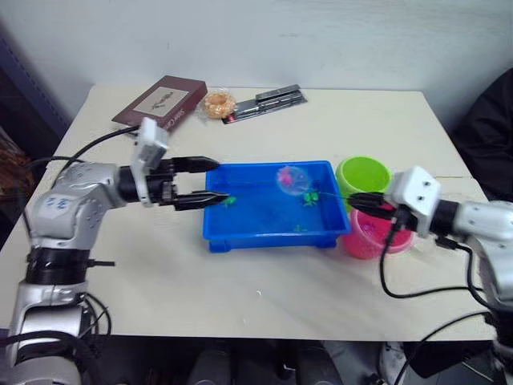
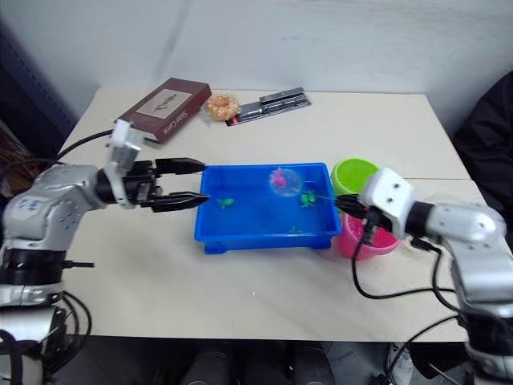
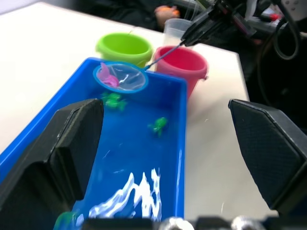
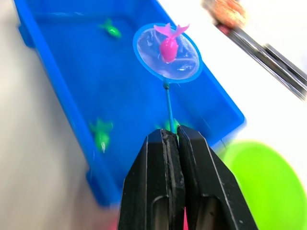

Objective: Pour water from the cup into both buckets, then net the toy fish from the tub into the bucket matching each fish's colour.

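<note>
I am carrying a pink fish [image 4: 169, 46] in the net [image 4: 166, 52], and the net is hanging over the far part of the tub [image 1: 264, 237], so the step in hand, as I judge it, is bringing this fish to the pink bucket [image 1: 365, 239]. To do it well I am thinking to keep the hoop level, lift it clear of the tub rim, swing it slowly toward the right tool [image 4: 173, 136], and tip it only when it is over the pink bucket and not over the green bucket [image 1: 362, 174] just behind. The right tool is pressed together on the thin net handle [image 4: 168, 106], with no gap between the fingers. The left tool [image 1: 210, 181] is spread wide and holding nothing; it is hovering at the tub's left end, one finger over the rim. Some green fish [image 4: 101, 133] are lying in the tub. The cup [image 3: 178, 29] is standing to the right of the buckets.
</note>
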Controlling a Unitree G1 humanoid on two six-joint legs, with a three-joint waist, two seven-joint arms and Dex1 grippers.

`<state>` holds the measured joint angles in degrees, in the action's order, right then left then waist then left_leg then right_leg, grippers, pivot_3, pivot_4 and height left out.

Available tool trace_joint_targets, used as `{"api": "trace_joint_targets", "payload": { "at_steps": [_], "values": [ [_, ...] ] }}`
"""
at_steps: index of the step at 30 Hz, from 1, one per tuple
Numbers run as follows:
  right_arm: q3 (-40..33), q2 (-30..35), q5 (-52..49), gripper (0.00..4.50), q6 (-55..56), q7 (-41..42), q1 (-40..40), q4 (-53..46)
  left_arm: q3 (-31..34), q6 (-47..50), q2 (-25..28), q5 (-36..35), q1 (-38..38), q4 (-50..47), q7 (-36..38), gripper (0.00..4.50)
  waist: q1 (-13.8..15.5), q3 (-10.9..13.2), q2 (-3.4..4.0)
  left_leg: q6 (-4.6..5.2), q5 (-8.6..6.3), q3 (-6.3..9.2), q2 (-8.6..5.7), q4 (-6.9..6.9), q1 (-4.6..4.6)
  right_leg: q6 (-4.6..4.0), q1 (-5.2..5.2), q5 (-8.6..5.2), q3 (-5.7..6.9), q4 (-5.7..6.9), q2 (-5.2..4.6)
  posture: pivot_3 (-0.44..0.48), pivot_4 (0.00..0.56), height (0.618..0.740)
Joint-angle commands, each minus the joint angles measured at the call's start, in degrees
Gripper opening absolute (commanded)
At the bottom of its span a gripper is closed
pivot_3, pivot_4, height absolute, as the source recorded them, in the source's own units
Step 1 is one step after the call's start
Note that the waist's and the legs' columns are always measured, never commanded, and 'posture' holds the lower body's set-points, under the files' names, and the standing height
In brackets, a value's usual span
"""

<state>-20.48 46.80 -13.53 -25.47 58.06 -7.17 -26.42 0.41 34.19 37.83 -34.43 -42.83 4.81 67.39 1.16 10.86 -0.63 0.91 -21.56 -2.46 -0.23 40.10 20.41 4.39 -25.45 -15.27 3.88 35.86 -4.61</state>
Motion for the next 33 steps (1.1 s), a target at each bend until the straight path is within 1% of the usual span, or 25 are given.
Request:
{"api": "trace_joint_targets", "payload": {
  "at_steps": [1,5,8,11,14,18,22,23,25,28,33],
  "values": [
    [-11.16,0.69,-3.10,0.00,-2.07,-0.91,6.56,-8.24,-0.65,-0.75,-1.30,-0.32,-3.38,1.42,2.73,4.45,0.09,0.00,0.00,0.00,0.00,-0.07,0.01,0.00,-0.04,0.00,0.00,0.00,-0.05,0.01,0.04,0.000,0.150,0.740],
    [-24.71,-1.30,-2.79,0.00,-1.14,-0.17,18.44,-12.01,-4.60,-1.84,-3.38,1.32,-4.83,0.57,6.09,4.45,0.35,-0.01,0.00,0.03,0.01,-0.15,-0.01,-0.02,-0.11,0.02,0.04,0.01,-0.19,0.05,0.09,0.000,0.150,0.740],
    [-31.02,-3.08,-1.38,0.00,3.51,0.77,25.79,-12.01,-7.22,-3.87,-4.73,3.94,-5.15,-0.85,5.92,4.45,0.36,-0.01,-0.01,0.10,0.03,-0.16,-0.06,-0.01,-0.13,0.09,0.08,0.05,-0.25,0.02,0.10,0.000,0.150,0.740],
    [-34.86,-4.81,2.53,0.00,13.42,1.64,32.49,-9.27,-7.90,-3.22,-6.54,4.09,-6.24,-0.97,5.06,4.45,0.22,-0.01,-0.01,0.19,0.04,-0.22,-0.10,-0.02,-0.15,0.15,0.10,0.08,-0.39,-0.01,0.10,0.000,0.150,0.740],
    [-35.64,-4.97,8.32,0.00,25.68,0.23,35.75,-6.05,-8.40,-3.87,-8.04,4.99,-7.38,0.86,4.96,4.45,0.10,-0.01,-0.01,0.21,0.03,-0.28,-0.10,-0.03,-0.21,0.15,0.11,0.08,-0.51,0.00,0.14,0.000,0.150,0.740],
    [-35.67,-4.07,16.83,0.00,41.86,-3.82,38.11,-2.04,-8.80,-5.08,-9.36,6.60,-8.40,3.38,5.51,4.45,0.03,-0.01,-0.01,0.24,0.03,-0.50,-0.12,-0.03,-0.34,0.16,0.11,0.08,-0.77,-0.08,0.17,0.000,0.150,0.740],
    [-36.45,0.29,35.21,0.00,65.02,-12.58,40.01,3.45,-8.53,-5.13,-10.02,7.19,-9.62,5.41,6.09,4.45,0.01,-0.01,-0.01,0.24,0.03,-0.57,-0.12,-0.03,-0.37,0.16,0.10,0.08,-0.87,-0.06,0.17,0.000,0.150,0.740],
    [-36.12,0.78,38.12,0.00,68.15,-14.50,40.17,4.01,-8.41,-4.76,-10.16,7.11,-9.83,5.62,6.13,4.45,0.03,0.00,-0.02,0.24,0.03,-0.60,-0.13,-0.03,-0.37,0.16,0.08,0.09,-0.90,-0.07,0.17,0.000,0.150,0.740],
    [-35.85,0.86,40.89,0.00,71.19,-17.29,40.43,4.88,-8.25,-4.27,-10.25,6.95,-9.86,5.54,6.19,4.45,0.07,-0.01,-0.02,0.24,0.03,-0.58,-0.11,-0.03,-0.37,0.16,0.09,0.09,-0.89,-0.08,0.19,0.000,0.150,0.740],
    [-36.99,2.94,47.87,0.00,72.79,-22.54,37.12,6.09,-7.99,-3.74,-10.53,6.63,-10.51,5.30,5.99,4.45,0.04,-0.01,-0.02,0.23,0.03,-0.58,-0.10,-0.02,-0.36,0.16,0.09,0.09,-0.89,-0.09,0.18,0.000,0.150,0.740],
    [-37.75,5.08,51.16,0.00,74.05,-27.21,35.27,6.96,-7.59,-4.38,-10.26,7.45,-11.46,6.78,5.92,4.45,0.04,-0.01,-0.02,0.25,0.05,-0.63,-0.11,-0.01,-0.39,0.19,0.09,0.10,-0.96,-0.07,0.18,0.000,0.150,0.740]
  ]
}}
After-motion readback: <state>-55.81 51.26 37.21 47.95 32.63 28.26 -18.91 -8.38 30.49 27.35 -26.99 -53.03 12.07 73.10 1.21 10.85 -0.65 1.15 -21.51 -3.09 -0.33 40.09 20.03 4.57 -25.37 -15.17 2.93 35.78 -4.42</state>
